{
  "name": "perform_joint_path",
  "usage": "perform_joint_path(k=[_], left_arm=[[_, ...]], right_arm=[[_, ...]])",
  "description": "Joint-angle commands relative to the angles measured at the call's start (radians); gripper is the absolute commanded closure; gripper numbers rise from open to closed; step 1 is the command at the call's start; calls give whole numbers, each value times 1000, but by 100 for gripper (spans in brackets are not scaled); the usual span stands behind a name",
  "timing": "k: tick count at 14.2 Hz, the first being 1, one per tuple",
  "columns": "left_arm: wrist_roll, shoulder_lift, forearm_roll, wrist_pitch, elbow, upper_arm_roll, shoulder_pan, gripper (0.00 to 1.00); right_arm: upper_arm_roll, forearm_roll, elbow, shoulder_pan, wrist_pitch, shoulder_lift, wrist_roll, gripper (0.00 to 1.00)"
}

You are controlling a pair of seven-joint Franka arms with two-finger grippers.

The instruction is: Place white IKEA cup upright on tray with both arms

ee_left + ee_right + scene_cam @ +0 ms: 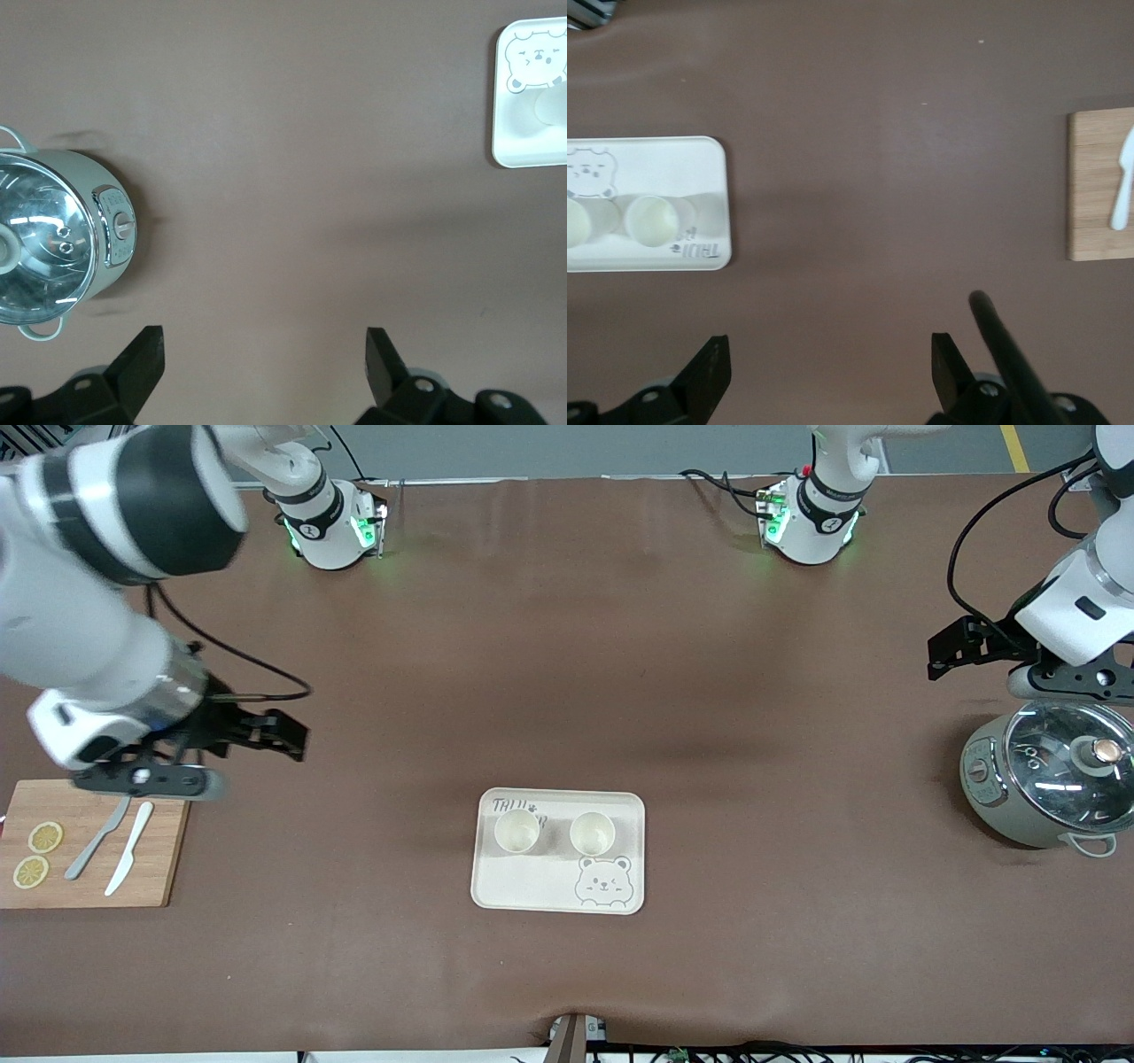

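Two white cups stand upright side by side on the cream bear tray in the middle of the table, one toward the right arm's end and one toward the left arm's end. My right gripper is open and empty, over bare table beside the cutting board. My left gripper is open and empty, over bare table beside the pot. The right wrist view shows its open gripper, the tray and both cups. The left wrist view shows its open gripper and a tray corner.
A wooden cutting board with two lemon slices and two knives lies at the right arm's end. A grey-green pot with a glass lid stands at the left arm's end. A black cable hangs by the right gripper.
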Motion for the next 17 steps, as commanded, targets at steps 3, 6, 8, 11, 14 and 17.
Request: perform_joint_path(k=[3, 6, 8, 11, 14, 17], left_arm=[[-11, 16, -11, -28, 39, -5, 3, 0], [-12, 16, -11, -28, 39, -5, 1, 0], [-12, 16, -11, -28, 39, -5, 1, 0], [-14, 15, -11, -28, 39, -5, 1, 0], [-14, 13, -11, -28, 39, -5, 1, 0], [-12, 13, -11, -28, 39, -5, 3, 0]], right_arm=[[9, 7, -3, -128, -31, -11, -167, 0], [7, 2, -3, -190, -31, -11, -238, 0], [7, -25, -3, -208, -31, -11, -253, 0], [4, -58, -3, -213, -28, -11, -270, 0], [7, -56, -3, -251, -21, -11, -315, 0], [9, -56, -3, -251, -21, -11, -313, 0]])
